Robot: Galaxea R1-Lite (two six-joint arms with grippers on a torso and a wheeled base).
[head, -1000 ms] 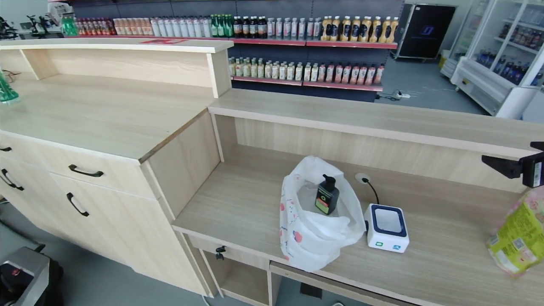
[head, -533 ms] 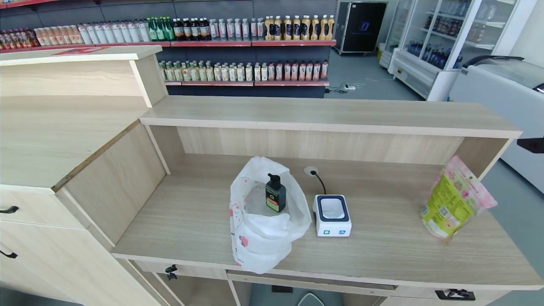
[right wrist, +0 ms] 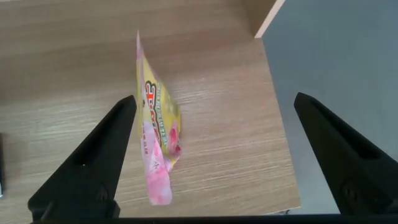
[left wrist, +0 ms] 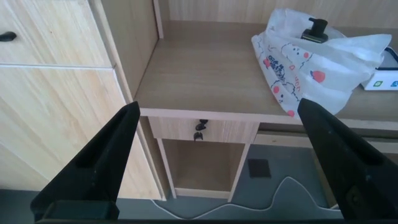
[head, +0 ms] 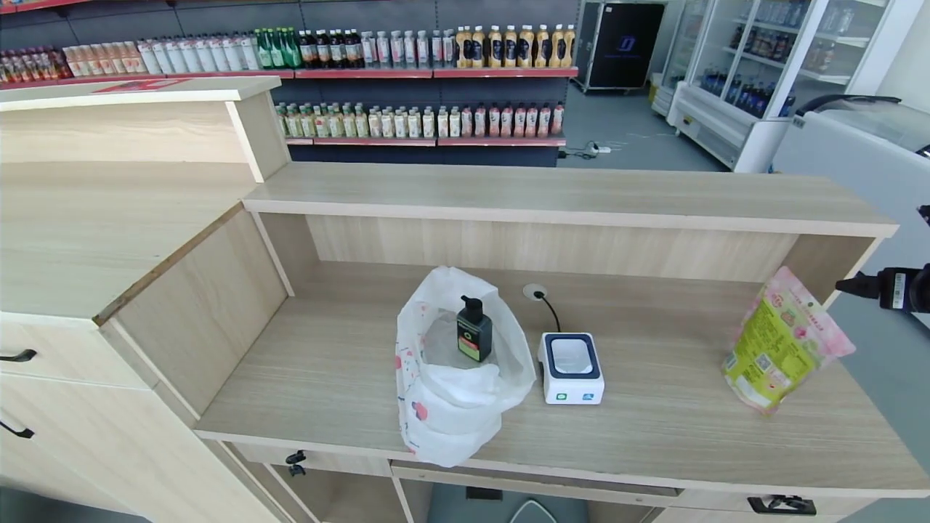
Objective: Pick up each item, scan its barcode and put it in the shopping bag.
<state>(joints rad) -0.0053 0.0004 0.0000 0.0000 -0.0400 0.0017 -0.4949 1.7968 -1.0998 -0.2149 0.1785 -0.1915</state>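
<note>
A white printed shopping bag (head: 454,385) stands open on the wooden counter (head: 654,428), with a black pump bottle (head: 474,333) upright inside it. Just right of the bag sits a white barcode scanner (head: 570,367). A green and pink snack pouch (head: 781,341) stands near the counter's right end. My right gripper (head: 861,285) hovers off that end, beside and slightly above the pouch (right wrist: 158,130), and is open (right wrist: 214,98) and empty. My left gripper (left wrist: 219,104) is open and empty, high in front of the counter, left of the bag (left wrist: 317,56).
A raised ledge (head: 567,196) runs along the back of the counter. A taller cabinet with drawers (head: 109,240) walls off the left side. The scanner's cable (head: 548,309) runs to a hole in the desk. The pouch stands close to the counter's right edge.
The head camera has swung to the right, so the whole scene has shifted. The right gripper now sits lower and further in, beside the pouch. Bag, bottle, scanner and pouch have stayed put.
</note>
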